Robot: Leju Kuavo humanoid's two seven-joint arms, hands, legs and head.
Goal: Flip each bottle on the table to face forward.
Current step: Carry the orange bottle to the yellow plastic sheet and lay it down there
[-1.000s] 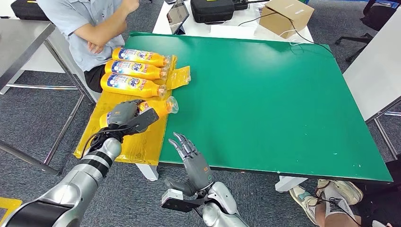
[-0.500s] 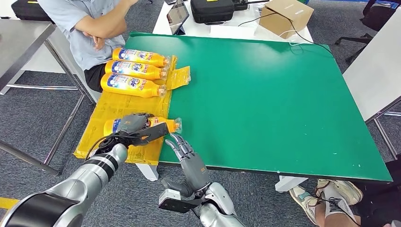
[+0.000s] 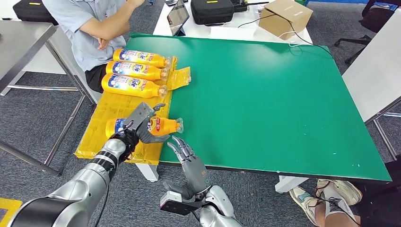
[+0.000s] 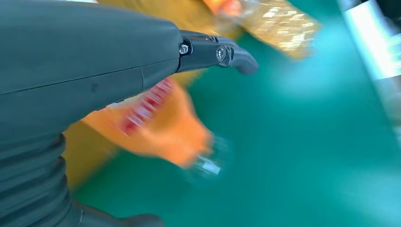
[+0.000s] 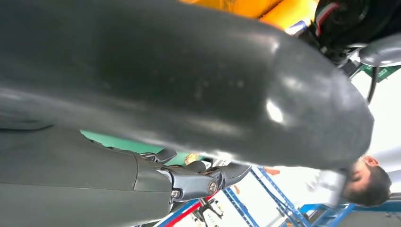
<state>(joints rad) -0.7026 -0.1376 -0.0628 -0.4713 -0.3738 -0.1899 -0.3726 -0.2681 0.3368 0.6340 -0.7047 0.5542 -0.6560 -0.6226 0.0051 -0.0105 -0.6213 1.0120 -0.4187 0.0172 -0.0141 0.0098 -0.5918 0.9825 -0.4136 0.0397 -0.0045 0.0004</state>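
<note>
Fingers of my left hand (image 3: pixel 140 124) spread open over the lone orange bottle (image 3: pixel 161 126) on the yellow sheet (image 3: pixel 104 120); my right hand (image 3: pixel 193 163) open, empty.

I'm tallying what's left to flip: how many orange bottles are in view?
4. Three lie side by side at the yellow mat's far end; one lies nearer, by the left hand.

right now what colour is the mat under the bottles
Yellow; the mat beneath the bottles shows best in the head view.
</note>
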